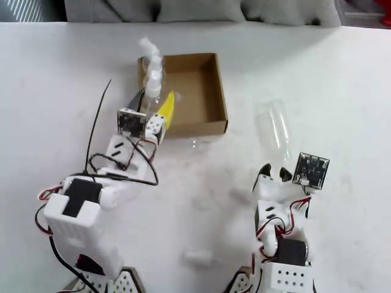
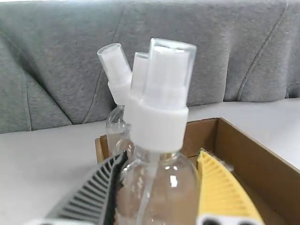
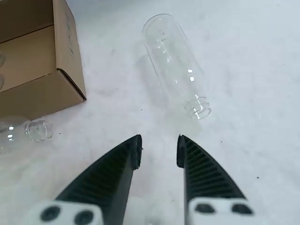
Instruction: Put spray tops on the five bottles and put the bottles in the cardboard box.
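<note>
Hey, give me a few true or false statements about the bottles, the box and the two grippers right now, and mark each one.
1. The left gripper is shut on a bottle that carries a spray top. True.
2. The lying bottle ahead of the right gripper already has a spray top. False: its neck is bare.
3. The right gripper is open and holds nothing. True.
4. The cardboard box is tipped on its side. False: it sits open side up.
5. A second topped bottle stands behind the held one. True.
</note>
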